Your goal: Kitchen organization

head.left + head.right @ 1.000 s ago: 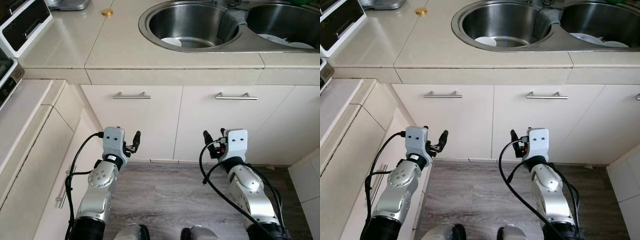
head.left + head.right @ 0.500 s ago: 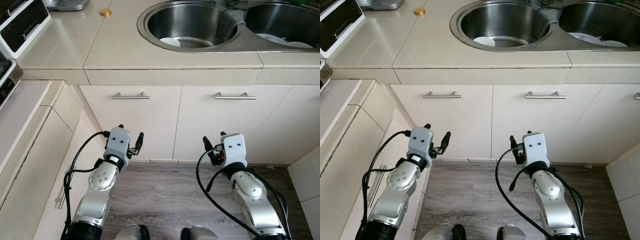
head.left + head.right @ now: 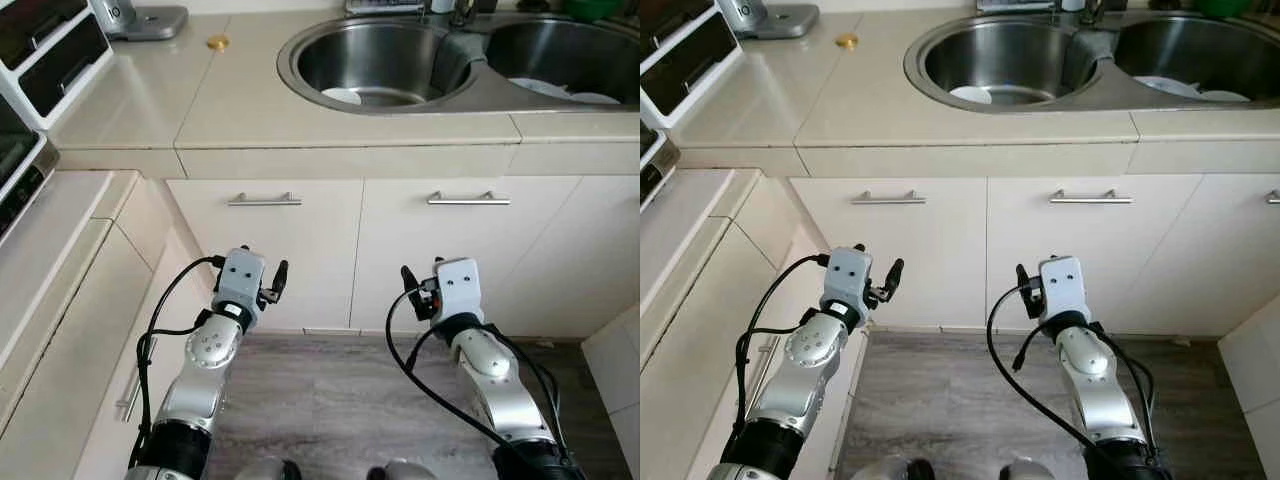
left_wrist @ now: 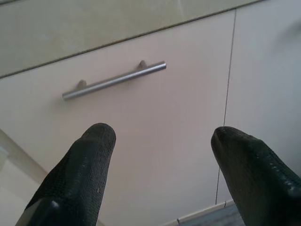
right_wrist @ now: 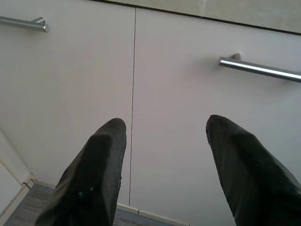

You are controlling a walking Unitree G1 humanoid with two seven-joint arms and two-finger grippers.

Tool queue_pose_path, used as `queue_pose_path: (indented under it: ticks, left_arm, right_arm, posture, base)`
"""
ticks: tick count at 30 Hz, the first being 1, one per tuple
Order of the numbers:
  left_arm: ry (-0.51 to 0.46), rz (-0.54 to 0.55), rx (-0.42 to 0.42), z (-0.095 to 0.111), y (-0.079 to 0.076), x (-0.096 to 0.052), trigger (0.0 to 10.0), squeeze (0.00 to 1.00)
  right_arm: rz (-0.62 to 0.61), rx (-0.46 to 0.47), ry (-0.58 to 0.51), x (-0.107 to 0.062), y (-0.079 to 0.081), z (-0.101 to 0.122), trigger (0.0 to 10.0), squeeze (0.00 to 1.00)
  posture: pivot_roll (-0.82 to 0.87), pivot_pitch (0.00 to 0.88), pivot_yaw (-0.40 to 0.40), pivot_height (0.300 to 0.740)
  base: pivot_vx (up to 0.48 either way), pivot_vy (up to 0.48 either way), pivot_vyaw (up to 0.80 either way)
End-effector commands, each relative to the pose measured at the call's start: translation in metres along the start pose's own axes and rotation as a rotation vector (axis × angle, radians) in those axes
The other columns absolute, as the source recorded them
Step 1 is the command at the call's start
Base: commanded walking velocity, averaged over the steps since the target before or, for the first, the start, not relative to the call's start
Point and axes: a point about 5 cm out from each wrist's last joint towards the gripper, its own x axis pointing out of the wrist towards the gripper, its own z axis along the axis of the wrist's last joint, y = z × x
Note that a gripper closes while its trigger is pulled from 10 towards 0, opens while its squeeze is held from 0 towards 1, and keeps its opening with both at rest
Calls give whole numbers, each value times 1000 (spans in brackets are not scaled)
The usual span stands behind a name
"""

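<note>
Both arms are held low in front of the cream cupboard doors under the sink. My left gripper (image 3: 262,270) is open and empty, pointing at the left door below its steel handle (image 4: 114,80). Over by the right door, my right gripper (image 3: 420,277) also stands open and empty, with that door's handle (image 5: 259,68) above it. The left wrist view has the left gripper (image 4: 160,136) a short way off the door; the right gripper (image 5: 164,127) faces the seam between the doors. A double steel sink (image 3: 470,88) holds a white plate (image 3: 342,96) in its left basin and white dishes (image 3: 560,90) in its right.
A small gold cap (image 3: 217,42) lies on the beige counter (image 3: 130,100). A white appliance (image 3: 50,50) and a silver appliance base (image 3: 145,20) stand at the back left. Side cabinets run along my left, and a grey wood floor (image 3: 340,400) lies below.
The camera has shifted, so more of the counter's back now shows. Both arms stay low before the doors with their fingers still apart.
</note>
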Motion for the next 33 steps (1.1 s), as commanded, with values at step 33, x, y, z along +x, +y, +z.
queue_pose_path:
  ticks: [33]
  left_arm:
    - [-32, 0, 94, 22, 7, 47, 10000, 0]
  right_arm:
    - [-38, -60, -86, 47, -13, 21, 10000, 0]
  posture:
    - [-118, 0, 64, 740]
  base:
    - [0, 0, 0]
